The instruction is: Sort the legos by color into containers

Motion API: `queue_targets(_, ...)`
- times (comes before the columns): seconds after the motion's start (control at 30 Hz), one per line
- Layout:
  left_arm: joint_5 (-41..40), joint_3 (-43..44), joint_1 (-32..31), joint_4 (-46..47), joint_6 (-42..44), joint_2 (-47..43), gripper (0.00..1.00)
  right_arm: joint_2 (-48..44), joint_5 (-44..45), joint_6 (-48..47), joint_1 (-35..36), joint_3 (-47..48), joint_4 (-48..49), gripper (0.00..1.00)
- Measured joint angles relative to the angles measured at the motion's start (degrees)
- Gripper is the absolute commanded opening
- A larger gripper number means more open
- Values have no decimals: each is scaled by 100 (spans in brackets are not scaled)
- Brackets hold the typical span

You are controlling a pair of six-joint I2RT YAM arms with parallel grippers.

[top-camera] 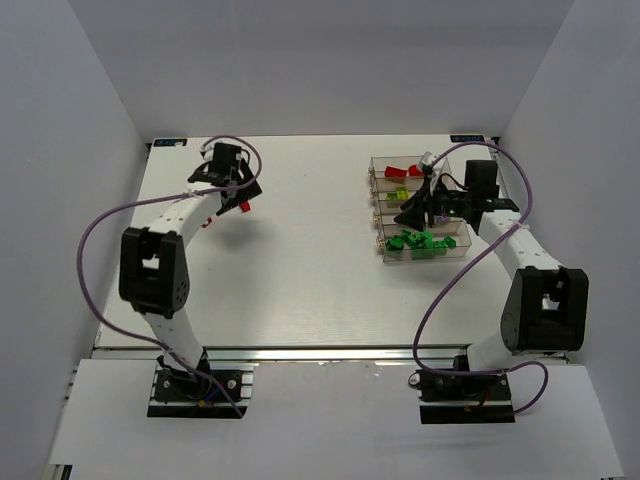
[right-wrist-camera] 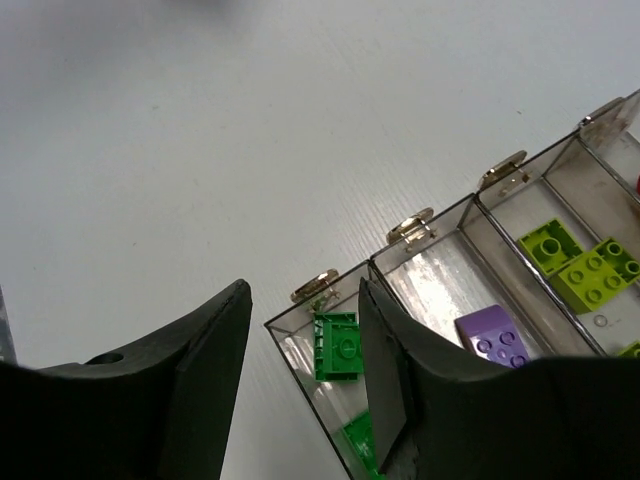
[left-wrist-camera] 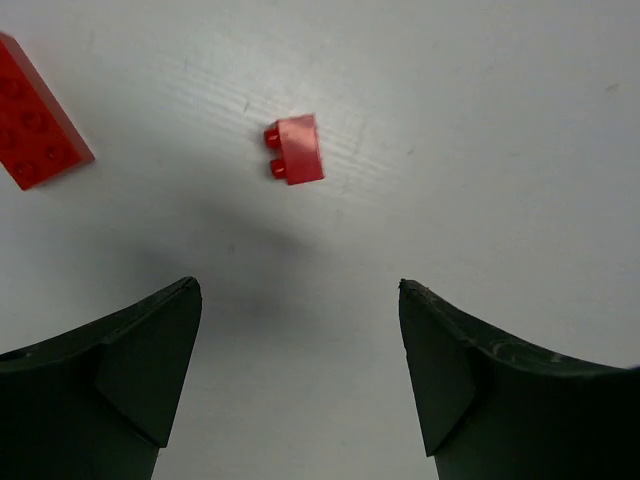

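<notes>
In the left wrist view a small red lego (left-wrist-camera: pixel 295 150) lies on the white table ahead of my left gripper (left-wrist-camera: pixel 300 290), which is open and empty. A longer red lego (left-wrist-camera: pixel 35 115) lies at the far left. In the top view the left gripper (top-camera: pixel 236 192) hovers at the back left beside a red lego (top-camera: pixel 245 206). My right gripper (right-wrist-camera: pixel 303 290) is open and empty over the near corner of the clear containers (right-wrist-camera: pixel 430 262). The bins hold green legos (right-wrist-camera: pixel 338 345), a purple one (right-wrist-camera: pixel 492 335) and yellow-green ones (right-wrist-camera: pixel 598 272).
In the top view the row of containers (top-camera: pixel 376 200) stands at the back right, with red legos (top-camera: pixel 395 172) in the farthest bin and green ones (top-camera: pixel 420 243) in the nearest. White walls enclose the table. Purple cables loop beside both arms.
</notes>
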Motion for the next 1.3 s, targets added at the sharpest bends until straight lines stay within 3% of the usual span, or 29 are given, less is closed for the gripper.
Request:
queue_targets(0.3, -9, 911, -55, -734, 315, 1814, 80, 129, 348, 212, 221, 234, -68, 53)
queue_targets(0.5, -122, 1751, -50, -774, 466, 2247, 74, 129, 444, 240, 221, 234, -160, 54)
queue_targets(0.63, -254, 2175, -9, -789, 516, 2531, 63, 129, 487, 249, 221, 234, -177, 54)
queue_targets(0.9, -334, 2249, 79, -918, 535, 2850, 62, 129, 535, 269, 221, 234, -181, 54)
queue_targets(1.0, -328, 2232, 87, -925, 525, 2850, 49, 131, 549, 306, 221, 234, -181, 54)
queue_targets(1.03, -310, 2229, 87, -927, 531, 2850, 33, 133, 549, 315, 221, 234, -181, 54)
queue_targets(1.1, -234, 2229, 87, -907, 566, 2850, 12, 146, 549, 334, 221, 240, -179, 53)
queue_targets(1.13, -214, 2229, 87, -890, 549, 2850, 7, 151, 549, 345, 221, 243, -181, 53)
queue_targets(1.23, 149, 2225, 83, -752, 494, 2839, 0, 151, 560, 350, 221, 254, -184, 49)
queue_targets(1.3, 586, 2201, 66, -566, 431, 2811, 0, 151, 588, 367, 221, 258, -177, 28)
